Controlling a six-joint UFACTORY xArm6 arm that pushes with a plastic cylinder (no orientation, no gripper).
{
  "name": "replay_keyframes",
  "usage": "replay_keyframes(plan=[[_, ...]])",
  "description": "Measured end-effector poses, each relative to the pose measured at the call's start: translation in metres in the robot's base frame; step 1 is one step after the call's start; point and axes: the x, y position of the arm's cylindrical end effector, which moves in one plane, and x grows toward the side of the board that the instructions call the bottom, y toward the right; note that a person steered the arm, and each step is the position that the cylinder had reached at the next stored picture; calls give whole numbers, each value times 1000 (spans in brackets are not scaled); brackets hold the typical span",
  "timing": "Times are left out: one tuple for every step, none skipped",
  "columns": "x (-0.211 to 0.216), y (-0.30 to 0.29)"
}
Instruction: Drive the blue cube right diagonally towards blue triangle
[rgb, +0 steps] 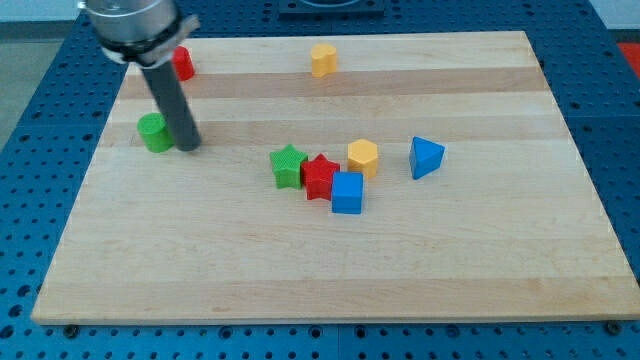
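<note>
The blue cube sits near the board's middle, touching a red star on its left. The blue triangle lies up and to the right of the cube, a short gap away. A yellow hexagon block stands just above the cube, between it and the triangle. My tip is far to the view's left of the cube, right beside a green round block.
A green star touches the red star's left side. A red block sits at the top left, partly behind the rod. A yellow block sits at the top middle. The wooden board lies on a blue perforated table.
</note>
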Motion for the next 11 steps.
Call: replay_keyframes(plan=[[0,23],[0,23],[32,23],[108,34],[153,84],[153,166],[152,176],[139,176],[68,176],[-10,177],[-20,177]])
